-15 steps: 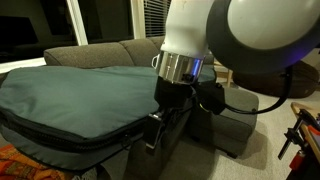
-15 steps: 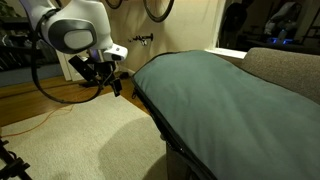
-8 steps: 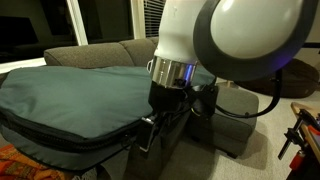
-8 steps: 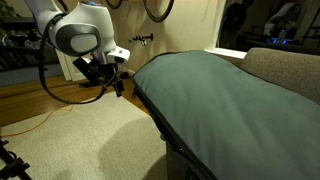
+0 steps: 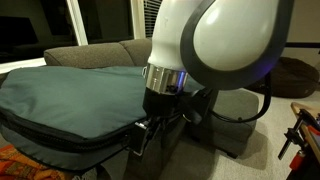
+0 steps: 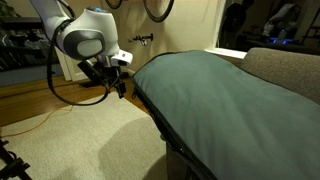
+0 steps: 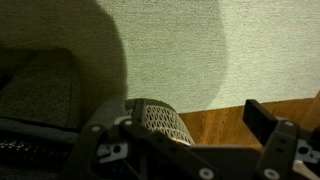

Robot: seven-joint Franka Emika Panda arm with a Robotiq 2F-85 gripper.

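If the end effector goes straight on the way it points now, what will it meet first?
Probably the rug, which fills the wrist view ahead of the open end effector. The cushion lies close beside that line; depth is unclear, so its edge could be brushed.

Beside the cushion (image 5: 70,95), we are barely making out the gripper (image 5: 143,135) in shadow; the arm (image 5: 215,45) is hiding part of the sofa (image 5: 95,52) behind the cushion.

Both exterior views share the green cushion (image 5: 70,95) and arm (image 6: 80,38); the wrist view looks down at carpet (image 7: 200,50).
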